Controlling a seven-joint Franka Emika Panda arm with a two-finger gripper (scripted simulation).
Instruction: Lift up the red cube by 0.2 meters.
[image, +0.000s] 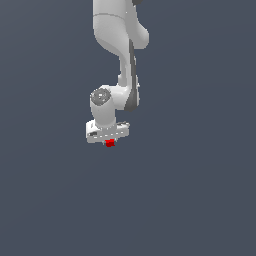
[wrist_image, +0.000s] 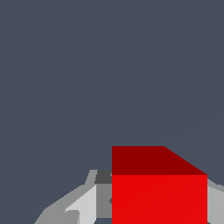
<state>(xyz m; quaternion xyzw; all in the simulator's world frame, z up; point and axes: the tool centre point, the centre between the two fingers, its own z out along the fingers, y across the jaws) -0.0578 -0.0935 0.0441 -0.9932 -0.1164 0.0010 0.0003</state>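
Note:
The red cube (image: 110, 143) is a tiny bright red block directly under the white hand of my arm in the exterior view. My gripper (image: 109, 142) points down and the cube sits between its fingers, which barely show there. In the wrist view the red cube (wrist_image: 159, 192) fills the space between the two grey fingers (wrist_image: 83, 205), which press against its opposite sides. The gripper (wrist_image: 159, 212) is shut on the cube. I cannot tell from the plain ground whether the cube rests on it or hangs above it.
The white arm (image: 120, 45) comes down from the top of the exterior view. All around is a uniform dark grey-blue surface (image: 200, 190) with no other objects or edges in view.

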